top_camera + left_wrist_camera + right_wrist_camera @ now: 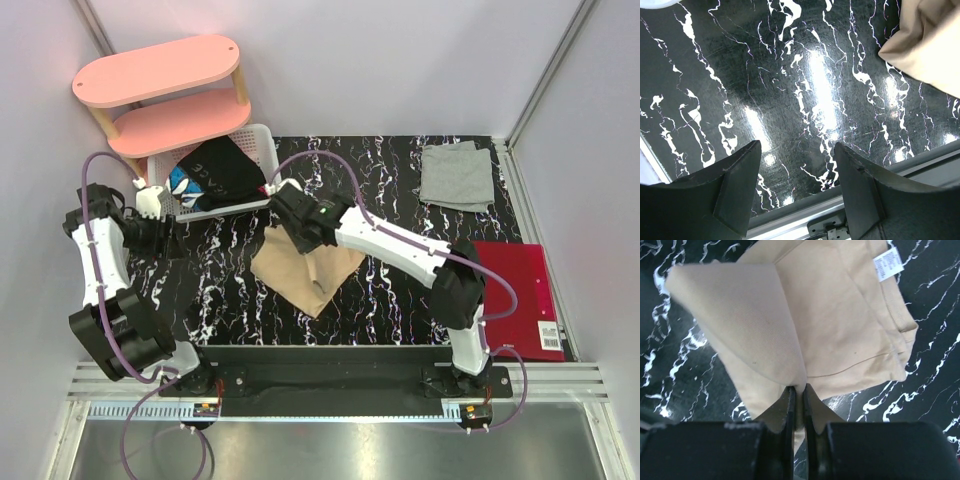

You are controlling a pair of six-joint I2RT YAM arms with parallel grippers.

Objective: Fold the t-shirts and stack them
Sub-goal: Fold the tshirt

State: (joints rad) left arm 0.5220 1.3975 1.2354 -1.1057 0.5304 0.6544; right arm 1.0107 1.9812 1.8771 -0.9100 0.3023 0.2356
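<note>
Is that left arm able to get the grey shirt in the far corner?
Probably not: the grey shirt lies across the table from the left gripper, and the right gripper, clamped on the tan shirt, sits between them.

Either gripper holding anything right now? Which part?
Right gripper pinches a raised fold of the tan t-shirt; left gripper is open, holding nothing.

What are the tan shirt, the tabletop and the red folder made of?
Tan shirt: soft matte knit cloth, likely cotton; it creases and shows stitched hems.
Tabletop: glossy black marble-look surface, perhaps laminate; lamps glare off it.
Red folder: flat, stiff, smooth; plastic or card.
</note>
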